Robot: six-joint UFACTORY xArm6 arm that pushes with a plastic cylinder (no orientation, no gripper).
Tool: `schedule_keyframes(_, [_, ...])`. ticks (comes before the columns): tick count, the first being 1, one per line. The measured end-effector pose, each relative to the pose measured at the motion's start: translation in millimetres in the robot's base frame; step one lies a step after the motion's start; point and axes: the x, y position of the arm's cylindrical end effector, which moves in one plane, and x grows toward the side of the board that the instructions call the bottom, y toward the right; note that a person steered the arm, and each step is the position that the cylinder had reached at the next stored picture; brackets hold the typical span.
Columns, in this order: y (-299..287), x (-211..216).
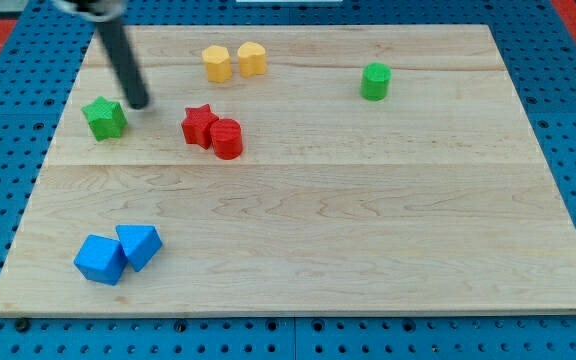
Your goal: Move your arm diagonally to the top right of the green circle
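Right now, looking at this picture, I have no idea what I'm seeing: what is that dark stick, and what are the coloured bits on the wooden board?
The dark rod is the end of my robot arm; it has no hand and holds nothing. My tip slides along the pale wooden board to push blocks. One camera looks down at the board. My tip stands just right of the green star block. Nearby sit a red star block touching a red cylinder, two yellow blocks at the top, two blue blocks at the bottom left, and the green circle block far right.
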Motion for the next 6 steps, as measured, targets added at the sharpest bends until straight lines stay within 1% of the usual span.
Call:
schedule_keyframes(2, [273.4,8.8])
schedule_keyframes(3, [364.0,-13.7])
schedule_keyframes(4, [386.9,-48.2])
schedule_keyframes(5, [337.8,-68.3])
schedule_keyframes(6, [345.9,-67.4])
